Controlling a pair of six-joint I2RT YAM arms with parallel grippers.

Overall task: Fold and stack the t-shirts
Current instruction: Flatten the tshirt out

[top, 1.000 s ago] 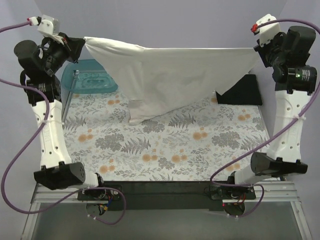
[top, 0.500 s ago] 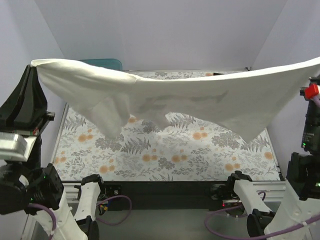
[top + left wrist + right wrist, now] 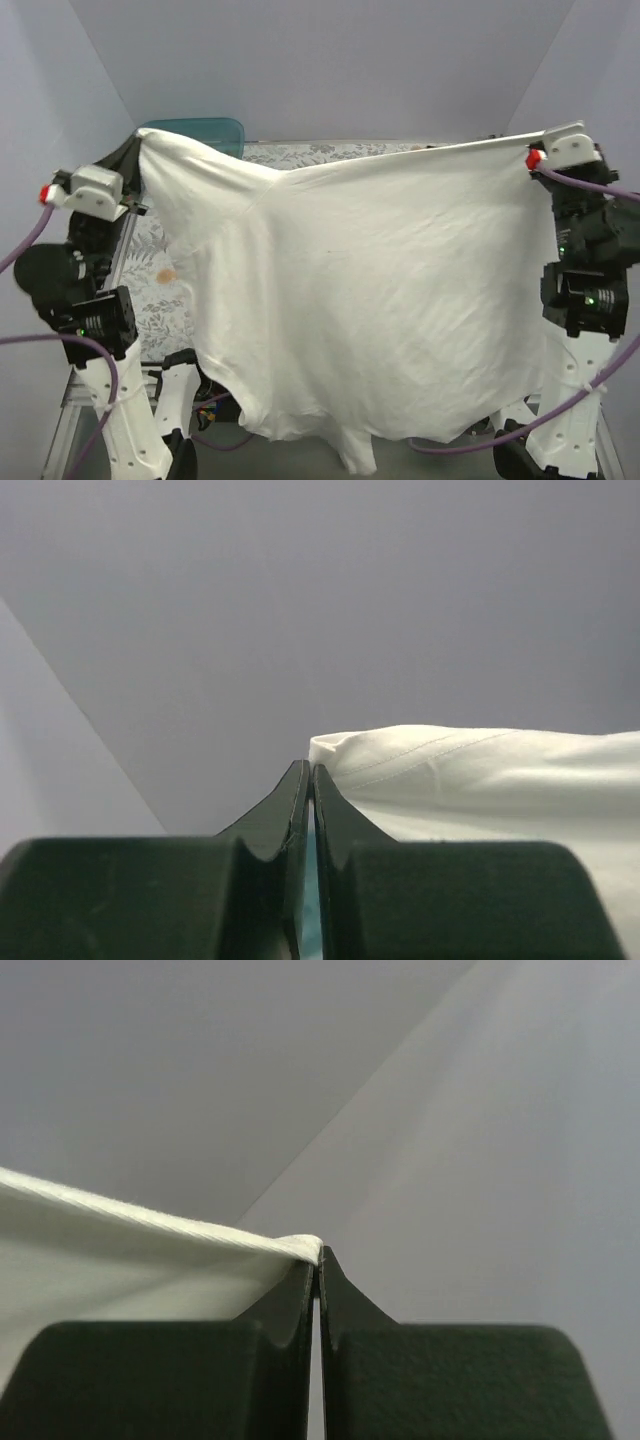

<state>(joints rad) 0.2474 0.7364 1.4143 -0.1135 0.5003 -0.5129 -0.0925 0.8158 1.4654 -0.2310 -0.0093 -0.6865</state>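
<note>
Aloft — left gripper [image 3: 312, 770] and right gripper [image 3: 320, 1253] pinch the spread t-shirt [image 3: 380, 290]

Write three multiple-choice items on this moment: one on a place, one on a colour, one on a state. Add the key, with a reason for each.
1. Where is the teal tub?
A. Near right
B. Near middle
C. Far left, behind the top edge of the t-shirt

2. What colour is the hanging t-shirt?
A. Cream-white
B. Black
C. Red

3. How do the left gripper and the right gripper stand?
A. Both open, clear of the cloth
B. Both shut on the t-shirt's top corners
C. Left shut, right open

Key:
1 C: the tub's teal rim peeks above the t-shirt at the far left of the top view.
2 A: pale cream fabric fills most of the top view.
3 B: both wrist views show the jaws closed with white cloth at their tips.
</note>
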